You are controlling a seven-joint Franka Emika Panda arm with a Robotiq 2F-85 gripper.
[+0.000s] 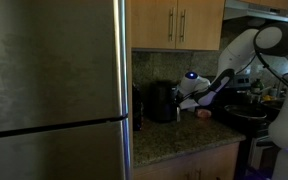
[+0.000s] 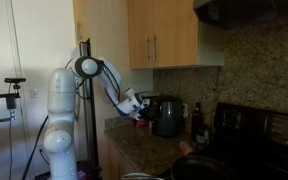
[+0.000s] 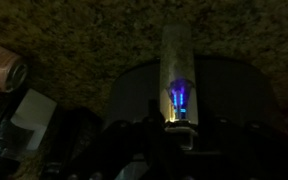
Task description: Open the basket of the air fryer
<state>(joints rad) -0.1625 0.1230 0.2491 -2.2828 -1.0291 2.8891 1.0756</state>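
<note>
Tall steel fridge (image 1: 54, 90) at left, then the small black boxy air fryer (image 1: 162, 102) on the speckled granite counter (image 1: 174, 142), my gripper (image 1: 191, 97) just beside its right side; on the wrist camera its dark rounded body sits dead ahead of the jaws, whose gap I cannot tell

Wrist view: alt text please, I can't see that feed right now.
Dim close-up of the dark, rounded air fryer against speckled granite, with a pale upright strip glowing blue at its lower end across the fryer's middle. A pinkish object and a white object sit at left.
</note>
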